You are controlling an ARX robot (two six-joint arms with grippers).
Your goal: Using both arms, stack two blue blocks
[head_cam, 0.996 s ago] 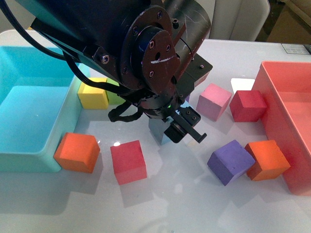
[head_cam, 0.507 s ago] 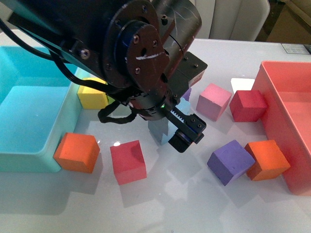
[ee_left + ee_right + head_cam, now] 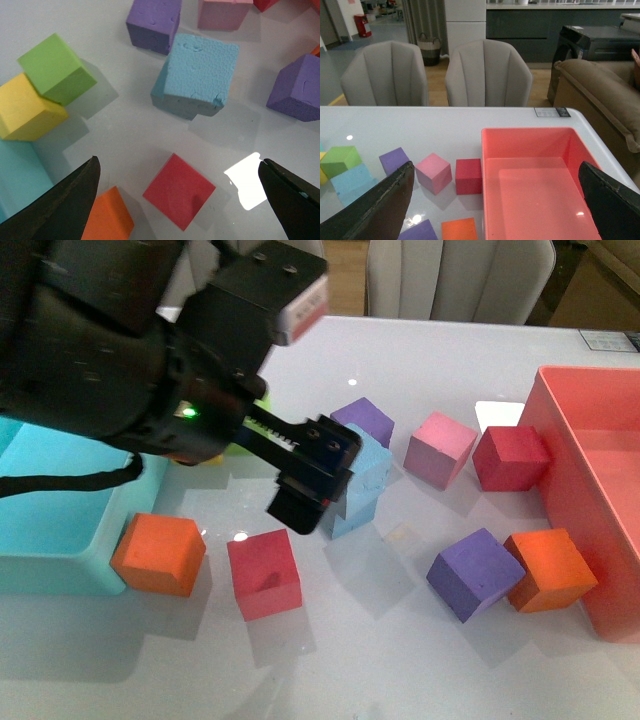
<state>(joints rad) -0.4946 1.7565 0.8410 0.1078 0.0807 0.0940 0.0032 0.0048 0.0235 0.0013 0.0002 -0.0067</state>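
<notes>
Left gripper [image 3: 177, 197], jaws spread and empty, hovers above the two blue blocks [image 3: 197, 75], apparently already stacked askew on the tabletop [image 3: 125, 135] ahead of them; best nudge the upper cube square.

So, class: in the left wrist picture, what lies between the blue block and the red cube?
Nothing: only bare white table separates the blue block from the red cube.

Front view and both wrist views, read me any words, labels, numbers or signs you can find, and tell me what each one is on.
No text can be read in any view.
Small dark label at the table's far right corner: print too small to read.
Pale tag on the left arm: blurred, unreadable.
The foam cubes and both bins carry no markings.
</notes>
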